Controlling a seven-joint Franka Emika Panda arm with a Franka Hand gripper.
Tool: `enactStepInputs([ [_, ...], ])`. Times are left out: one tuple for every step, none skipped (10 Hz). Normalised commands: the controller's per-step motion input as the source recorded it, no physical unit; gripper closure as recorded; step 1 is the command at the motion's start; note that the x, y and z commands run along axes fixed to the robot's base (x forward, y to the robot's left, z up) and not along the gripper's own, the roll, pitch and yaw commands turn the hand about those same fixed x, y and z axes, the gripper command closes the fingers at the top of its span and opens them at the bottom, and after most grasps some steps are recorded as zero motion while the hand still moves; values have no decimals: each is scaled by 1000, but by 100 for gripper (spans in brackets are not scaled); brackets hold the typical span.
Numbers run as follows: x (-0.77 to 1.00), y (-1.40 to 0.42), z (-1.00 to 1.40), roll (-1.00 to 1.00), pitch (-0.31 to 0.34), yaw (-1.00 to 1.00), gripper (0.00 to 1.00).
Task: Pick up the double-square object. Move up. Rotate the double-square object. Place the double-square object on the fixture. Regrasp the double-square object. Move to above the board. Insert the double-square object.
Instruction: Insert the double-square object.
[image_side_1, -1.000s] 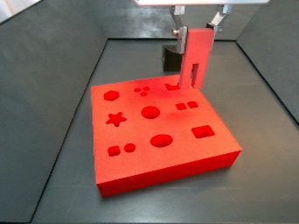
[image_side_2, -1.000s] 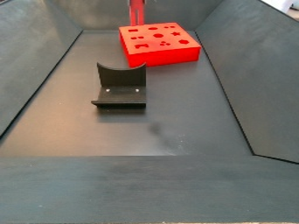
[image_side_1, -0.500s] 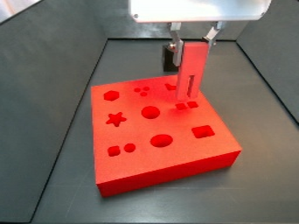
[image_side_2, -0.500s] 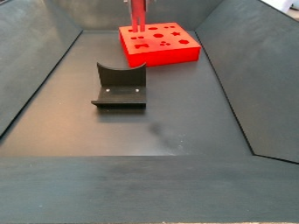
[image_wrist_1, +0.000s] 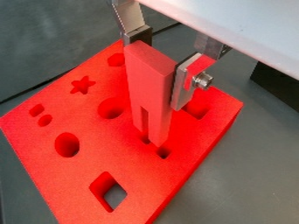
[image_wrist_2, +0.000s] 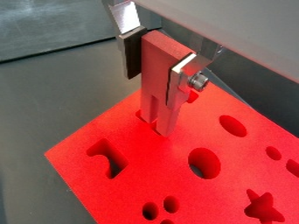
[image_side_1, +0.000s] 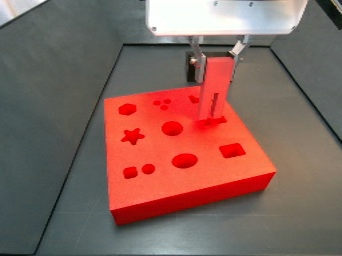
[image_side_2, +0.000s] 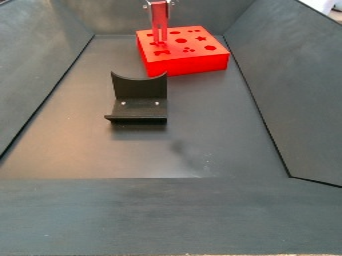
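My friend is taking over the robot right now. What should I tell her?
Gripper: shut on the double-square object, holding it upright over the board.
Block: its lower end is down at the board's top, at the paired square holes; whether it has gone in cannot be told.
Fixture: on the floor, apart from the board, nothing on it.
Done: pick-up, regrasp, move to the board.
Left: push the block fully in, then let go.

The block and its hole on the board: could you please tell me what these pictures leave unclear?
- Block tip: partly covers its own hole on the board in both wrist views.
- Gripper body: cut off by the edge in a side view.
- Fixture: mostly behind the block in one side view.
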Motion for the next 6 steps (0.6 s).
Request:
enactStepInputs([
  [83, 0, -74, 0, 0, 0, 100],
  [0, 0, -77, -3, 0, 0, 100],
  [0, 0, -134, 0, 0, 0, 100],
  [0, 0, -211, 0, -10, 0, 100],
  [17, 0, -234, 0, -11, 0, 100],
  [111, 0, -169, 0, 0, 14, 100],
])
